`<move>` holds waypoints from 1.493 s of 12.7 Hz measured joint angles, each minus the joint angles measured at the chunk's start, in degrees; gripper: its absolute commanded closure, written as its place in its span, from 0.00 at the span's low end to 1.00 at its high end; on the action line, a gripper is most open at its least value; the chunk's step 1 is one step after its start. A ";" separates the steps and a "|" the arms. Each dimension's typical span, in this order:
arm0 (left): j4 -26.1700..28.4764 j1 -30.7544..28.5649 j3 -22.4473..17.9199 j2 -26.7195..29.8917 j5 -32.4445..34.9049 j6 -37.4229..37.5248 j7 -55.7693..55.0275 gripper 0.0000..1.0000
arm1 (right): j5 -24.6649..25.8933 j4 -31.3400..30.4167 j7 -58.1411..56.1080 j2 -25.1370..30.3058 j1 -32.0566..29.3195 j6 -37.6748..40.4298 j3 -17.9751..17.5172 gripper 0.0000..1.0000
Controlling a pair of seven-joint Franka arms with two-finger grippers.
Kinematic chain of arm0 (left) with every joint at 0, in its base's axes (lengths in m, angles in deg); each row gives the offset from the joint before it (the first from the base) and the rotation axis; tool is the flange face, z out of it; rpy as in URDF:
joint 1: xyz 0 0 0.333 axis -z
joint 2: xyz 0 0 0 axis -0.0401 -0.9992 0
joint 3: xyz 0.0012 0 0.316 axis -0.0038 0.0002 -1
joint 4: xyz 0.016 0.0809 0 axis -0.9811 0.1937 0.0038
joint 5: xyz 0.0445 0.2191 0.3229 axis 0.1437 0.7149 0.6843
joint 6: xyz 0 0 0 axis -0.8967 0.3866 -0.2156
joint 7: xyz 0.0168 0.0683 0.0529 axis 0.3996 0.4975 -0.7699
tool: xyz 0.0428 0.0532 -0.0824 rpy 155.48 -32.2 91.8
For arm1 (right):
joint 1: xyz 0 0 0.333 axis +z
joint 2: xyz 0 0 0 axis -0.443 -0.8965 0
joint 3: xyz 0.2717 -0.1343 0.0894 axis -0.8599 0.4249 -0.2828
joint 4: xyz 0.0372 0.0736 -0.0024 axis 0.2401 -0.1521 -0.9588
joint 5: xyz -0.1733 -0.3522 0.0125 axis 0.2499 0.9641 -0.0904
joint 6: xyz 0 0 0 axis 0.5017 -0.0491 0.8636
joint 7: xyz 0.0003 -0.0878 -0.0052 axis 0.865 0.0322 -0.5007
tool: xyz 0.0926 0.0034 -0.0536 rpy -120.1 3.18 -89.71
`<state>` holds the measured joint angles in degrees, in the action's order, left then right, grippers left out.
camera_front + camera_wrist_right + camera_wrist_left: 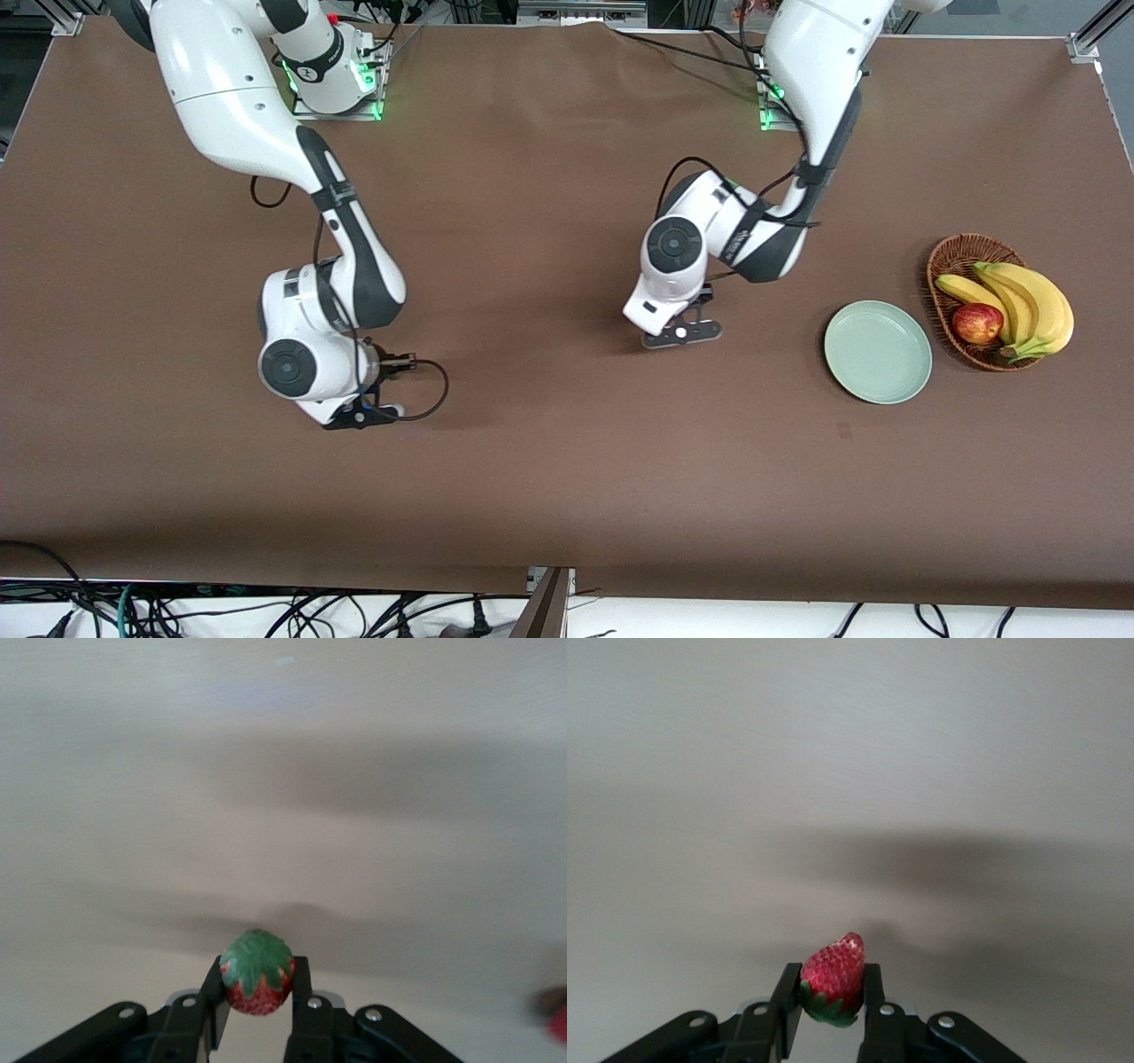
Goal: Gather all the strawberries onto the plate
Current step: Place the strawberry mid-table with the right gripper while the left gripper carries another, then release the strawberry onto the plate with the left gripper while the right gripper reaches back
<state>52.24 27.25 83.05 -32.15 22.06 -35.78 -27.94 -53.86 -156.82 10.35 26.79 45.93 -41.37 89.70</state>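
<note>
The left gripper [833, 997] hangs over the bare brown desk [549, 496], toward the right arm's end from the mint-green plate [878, 352], which holds nothing. Its fingers [786, 997] clamp a strawberry [833, 979], tip pointing away from the gripper, leafy end tucked in. The right gripper [257, 992], well apart from the plate, pinches a second strawberry [256, 973] with its green cap showing, long axis toward the desk.

Even overhead light, soft arm shadows on the table [549, 496], washed-out wrist views.
</note>
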 measured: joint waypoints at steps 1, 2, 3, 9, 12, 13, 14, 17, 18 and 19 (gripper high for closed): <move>-0.13 -2.52 -0.16 2.07 0.03 3.42 4.81 0.96 | -0.74 -0.05 4.25 -0.02 1.26 -1.35 -0.95 1.00; -0.14 -5.50 -0.28 3.87 0.04 6.16 10.46 0.96 | -1.96 -0.10 8.88 -0.16 2.93 -3.97 -1.76 1.00; -0.10 -8.74 -0.37 5.23 0.06 8.18 16.47 0.96 | -3.17 -0.25 13.99 -0.43 5.30 -7.79 -2.42 1.00; 1.27 -26.97 -0.37 6.01 0.09 9.72 49.83 0.95 | -4.22 4.94 51.23 -7.05 23.94 -37.66 -3.18 0.81; 2.09 -32.05 -0.30 3.60 0.09 6.57 59.60 0.95 | -4.13 12.28 59.68 -12.79 29.38 -44.36 -2.78 0.00; 2.46 -33.78 -0.25 2.27 0.09 4.62 62.89 0.95 | -4.11 13.26 59.77 -13.69 29.97 -45.50 -2.65 0.00; 2.92 -35.38 -0.18 0.97 0.09 3.04 65.36 0.93 | -4.05 13.76 59.78 -14.08 30.13 -45.88 -2.44 0.00; 5.49 -36.97 0.34 -0.95 -0.45 -0.86 66.87 0.00 | -3.96 15.13 59.55 -13.92 29.85 -43.24 -0.44 0.00; 5.98 -36.94 0.62 -0.98 -0.53 -1.24 66.87 0.00 | -3.91 15.75 58.59 -13.44 29.48 -39.22 0.77 0.00; 5.97 -36.92 0.83 -0.89 -0.54 -1.25 66.86 0.00 | -3.89 16.39 55.57 -12.62 28.48 -33.66 1.65 0.00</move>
<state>58.20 -9.67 83.88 -33.05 21.52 -37.03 38.92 -57.74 -140.43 65.92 14.17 74.41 -75.03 91.34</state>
